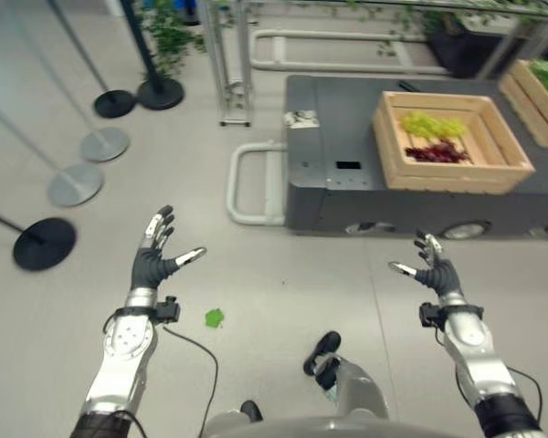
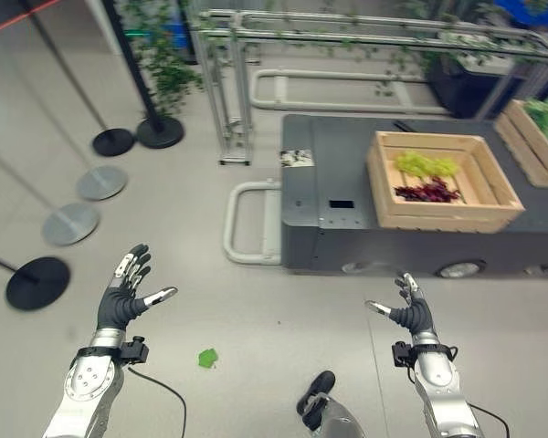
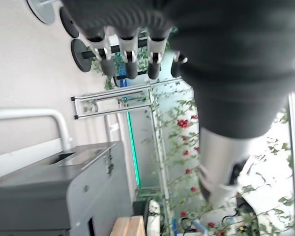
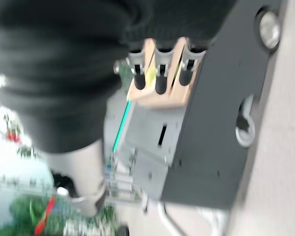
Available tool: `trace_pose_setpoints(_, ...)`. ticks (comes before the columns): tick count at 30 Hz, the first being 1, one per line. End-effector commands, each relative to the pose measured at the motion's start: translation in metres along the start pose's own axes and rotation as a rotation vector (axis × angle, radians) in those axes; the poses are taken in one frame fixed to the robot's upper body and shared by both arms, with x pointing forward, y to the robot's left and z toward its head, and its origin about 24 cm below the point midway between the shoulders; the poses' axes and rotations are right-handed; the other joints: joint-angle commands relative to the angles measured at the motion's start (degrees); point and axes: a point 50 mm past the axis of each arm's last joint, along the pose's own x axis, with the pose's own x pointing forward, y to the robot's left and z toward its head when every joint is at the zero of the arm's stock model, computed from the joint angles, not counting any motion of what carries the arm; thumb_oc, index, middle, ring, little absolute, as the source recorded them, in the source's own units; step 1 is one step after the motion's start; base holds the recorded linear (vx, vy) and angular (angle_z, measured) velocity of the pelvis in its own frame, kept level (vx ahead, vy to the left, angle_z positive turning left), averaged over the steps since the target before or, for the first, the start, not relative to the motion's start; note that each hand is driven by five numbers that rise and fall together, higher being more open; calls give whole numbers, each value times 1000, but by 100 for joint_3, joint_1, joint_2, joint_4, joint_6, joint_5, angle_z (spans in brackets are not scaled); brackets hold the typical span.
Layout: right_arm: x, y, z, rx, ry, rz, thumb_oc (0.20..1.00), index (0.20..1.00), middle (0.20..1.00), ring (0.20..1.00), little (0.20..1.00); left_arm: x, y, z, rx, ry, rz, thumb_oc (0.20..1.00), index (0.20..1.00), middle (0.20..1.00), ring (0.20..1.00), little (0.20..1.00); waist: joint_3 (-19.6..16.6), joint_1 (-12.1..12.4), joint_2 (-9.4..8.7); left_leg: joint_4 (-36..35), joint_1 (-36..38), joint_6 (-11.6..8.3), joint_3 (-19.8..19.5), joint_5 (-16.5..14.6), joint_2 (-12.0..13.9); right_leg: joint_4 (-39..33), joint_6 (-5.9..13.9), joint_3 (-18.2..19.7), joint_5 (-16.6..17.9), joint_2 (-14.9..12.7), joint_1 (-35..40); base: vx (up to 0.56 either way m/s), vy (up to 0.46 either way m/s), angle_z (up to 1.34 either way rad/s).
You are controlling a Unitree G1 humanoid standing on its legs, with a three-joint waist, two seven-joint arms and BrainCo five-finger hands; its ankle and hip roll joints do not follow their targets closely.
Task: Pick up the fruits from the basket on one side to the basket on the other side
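Note:
A wooden crate stands on a dark grey cart ahead of me to the right. Inside it lie a bunch of green grapes and a bunch of dark red grapes. A second wooden crate with green leaves in it sits at the far right edge. My left hand is raised over the floor at lower left, open and empty. Over the floor short of the cart, my right hand is open with nothing in it. The right wrist view shows the crate past the fingers.
A white tubular handle juts from the cart's left end. Several round stanchion bases with poles stand on the floor at left. A metal frame with vines stands behind. A small green leaf lies on the floor near my left arm.

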Motion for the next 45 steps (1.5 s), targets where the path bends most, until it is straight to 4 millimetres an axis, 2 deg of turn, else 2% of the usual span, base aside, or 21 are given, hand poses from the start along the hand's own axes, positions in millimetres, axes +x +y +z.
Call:
trace_pose_setpoints(1,15,-10,27,10,-125,-56,1000,1000,1000,1000,1000,5,4,15,-24,-89,38,1000,1000,1000,1000,1000,-212,74,-101,207,-399,217,-399,47,-207,-1263,1044,542,1450,-198,797,202,-207,-22)
trace_pose_setpoints(5,14,-19,27,-5,-126,-101,1000,1000,1000,1000,1000,8,-1,15,-53,-95,41,1000,1000,1000,1000,1000,-269,0,52,239,-362,33,-361,89,29,-1365,887,819,1204,-177,869,152,-199,-38)
trace_pose_setpoints(12,12,-35,31,-28,-146,-155,1000,1000,1000,1000,1000,21,-13,24,-66,-142,4,1000,1000,1000,1000,1000,-291,-196,316,330,-200,-278,-602,209,481,-930,710,774,805,-378,1007,199,-257,10)
trace_pose_setpoints(15,12,-37,34,-31,-159,-159,1000,1000,1000,1000,1000,21,-14,25,-74,-147,3,1000,1000,1000,1000,1000,-219,-231,426,998,-275,-506,-742,535,785,-867,567,956,518,-302,1111,118,-176,10)
trace_pose_setpoints(17,12,-37,35,-31,-160,-160,1000,1000,1000,1000,1000,21,-14,25,-75,-148,3,1000,1000,1000,1000,1000,-219,-233,432,1031,-300,-526,-746,539,812,-887,537,937,508,-277,1114,116,-178,9)
trace_pose_setpoints(18,13,-36,38,-32,-177,-142,1000,1000,1000,1000,1000,19,-11,25,-85,-147,19,1000,1000,1000,1000,1000,-60,-71,443,2224,-845,-737,-999,1416,1272,-1048,225,1199,82,39,1394,236,-319,38)
trace_pose_setpoints(19,14,-36,40,-37,-183,-137,1000,1000,1000,1000,1000,18,-10,25,-88,-151,21,1000,1000,1000,1000,1000,24,16,424,2547,-1049,-804,-1183,1586,1324,-1133,153,1233,27,100,1509,273,-369,14)
trace_pose_setpoints(20,13,-37,40,-39,-183,-141,1000,1000,1000,1000,1000,18,-10,25,-95,-150,25,1000,1000,1000,1000,1000,77,72,382,2698,-1228,-830,-1351,1524,1296,-1239,134,1254,-10,109,1601,272,-181,-91)
trace_pose_setpoints(21,13,-38,41,-42,-184,-136,1000,1000,1000,1000,1000,15,-11,22,-96,-135,28,1000,1000,1000,1000,1000,140,211,385,2460,-1722,-750,-1755,913,820,-1536,220,1362,41,154,1817,222,-85,-128)
trace_pose_setpoints(24,15,-40,43,-33,-191,-142,1000,1000,1000,1000,1000,11,-11,19,-94,-121,34,1000,1000,1000,1000,1000,173,275,410,1737,-1920,-666,-1770,813,842,-1684,381,1392,113,175,1949,192,10,-84)
trace_pose_setpoints(25,15,-40,43,-33,-191,-141,1000,1000,1000,1000,1000,11,-11,19,-95,-121,34,1000,1000,1000,1000,1000,166,281,409,1681,-1891,-662,-1758,831,830,-1697,389,1399,124,172,1950,262,113,-58)
trace_pose_setpoints(26,18,-42,47,-44,-206,-144,1000,1000,1000,1000,1000,9,-11,15,-93,-107,40,1000,1000,1000,1000,1000,121,369,485,831,-1971,-708,-1799,1219,877,-1796,521,1504,132,260,2076,289,136,-79)
trace_pose_setpoints(28,22,-36,47,-46,-208,-124,1000,1000,1000,1000,1000,8,-13,13,-88,-96,40,1000,1000,1000,1000,1000,126,609,501,221,-2194,-858,-2467,1557,766,-2014,631,1712,170,323,2261,286,122,-82)
trace_pose_setpoints(30,24,-32,50,-47,-216,-112,1000,1000,1000,1000,1000,8,-10,12,-78,-96,41,1000,1000,1000,1000,1000,115,569,526,184,-2191,-832,-2301,1792,782,-2133,610,1668,366,380,2313,95,125,-104)
trace_pose_setpoints(32,27,-24,52,-29,-224,-91,1000,1000,1000,1000,1000,9,-7,16,-56,-116,38,1000,1000,1000,1000,1000,8,550,503,68,-2042,-721,-2050,1689,760,-2253,654,1750,468,431,2258,100,181,-102)
trace_pose_setpoints(36,30,-13,52,11,-220,-81,1000,1000,1000,1000,1000,15,-2,24,-15,-160,44,1000,1000,1000,1000,1000,-125,577,261,331,-2053,-481,-1869,1304,514,-2602,836,1984,817,230,2079,99,182,-29)
trace_pose_setpoints(40,31,-10,50,18,-207,-87,1000,1000,1000,1000,1000,22,-3,31,-3,-192,34,1000,1000,1000,1000,1000,-279,560,183,372,-2111,-310,-1648,1067,252,-2651,1090,2038,1156,-184,1882,97,267,17)
trace_pose_setpoints(42,30,-10,49,26,-204,-90,1000,1000,1000,1000,1000,25,-3,34,12,-209,26,1000,1000,1000,1000,1000,-341,479,170,394,-2118,-271,-1598,989,143,-2651,1210,2047,1683,-491,1734,107,199,2)
trace_pose_setpoints(43,29,-10,49,26,-204,-90,1000,1000,1000,1000,1000,25,-3,34,12,-209,26,1000,1000,1000,1000,1000,-351,486,163,397,-2131,-266,-1589,988,138,-2651,1210,2058,1691,-497,1716,48,134,7)
trace_pose_setpoints(44,29,-8,49,26,-204,-84,1000,1000,1000,1000,1000,24,0,35,18,-216,27,1000,1000,1000,1000,1000,-405,475,214,356,-2136,-242,-1554,948,167,-2651,1210,2132,2040,-726,1505,42,106,-6)
trace_pose_setpoints(45,30,-6,48,25,-198,-83,1000,1000,1000,1000,1000,24,2,37,22,-221,31,1000,1000,1000,1000,1000,-422,512,261,348,-2135,-230,-1508,936,238,-2651,1210,2094,2069,-816,1415,44,103,-21)
